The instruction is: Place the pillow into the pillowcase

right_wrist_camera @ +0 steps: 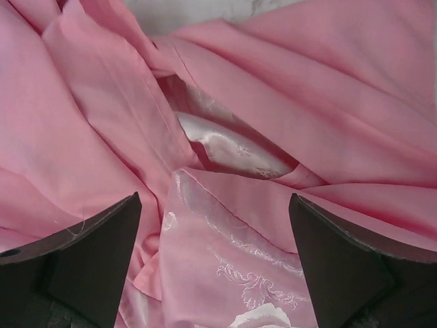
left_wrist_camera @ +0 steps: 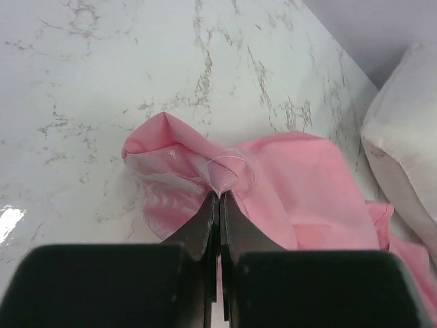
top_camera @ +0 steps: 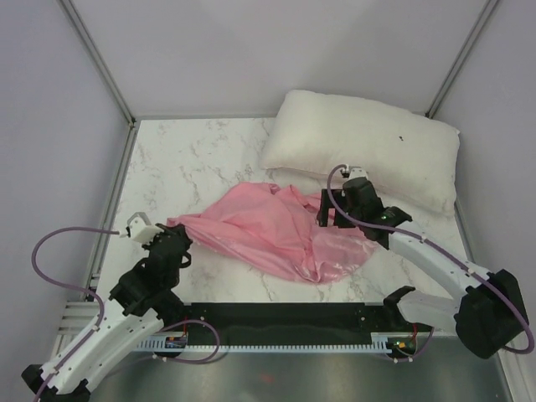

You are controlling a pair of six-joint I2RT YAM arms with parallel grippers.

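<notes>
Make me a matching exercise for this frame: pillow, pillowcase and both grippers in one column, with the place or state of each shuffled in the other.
Column one:
1. pillow
2. pillowcase
3. left gripper
4. right gripper

Column two:
A. open, just above pink folds
B. plain white, lying far right
C. shut on a pink edge
D. pink, crumpled in the middle

Pairs: 1-B, 2-D, 3-C, 4-A
</notes>
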